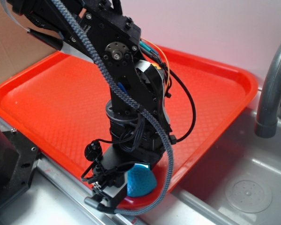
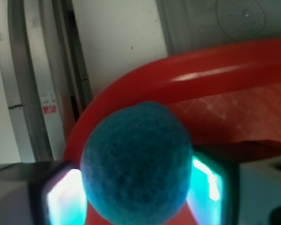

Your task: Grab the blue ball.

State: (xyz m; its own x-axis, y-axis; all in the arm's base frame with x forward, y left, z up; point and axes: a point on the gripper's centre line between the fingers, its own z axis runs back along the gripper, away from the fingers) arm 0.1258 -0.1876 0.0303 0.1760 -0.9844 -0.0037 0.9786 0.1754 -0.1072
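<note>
The gripper point(image 2: 139, 187) clamps its jaws against both sides of the blue ball point(image 2: 136, 164) (teal, nubby) at the red tray's point(image 1: 215, 89) near corner.

The tray point(image 1: 215, 101) rim hems the pincer point(image 2: 140, 192) closely; its red floor behind lies bare.

You're looking at a kitchen-style sink setup: a steel sink point(image 1: 253, 178) with round drain point(image 1: 248, 195), grey faucet point(image 1: 271, 89) far right, red tray point(image 1: 56, 103) resting across it.
</note>
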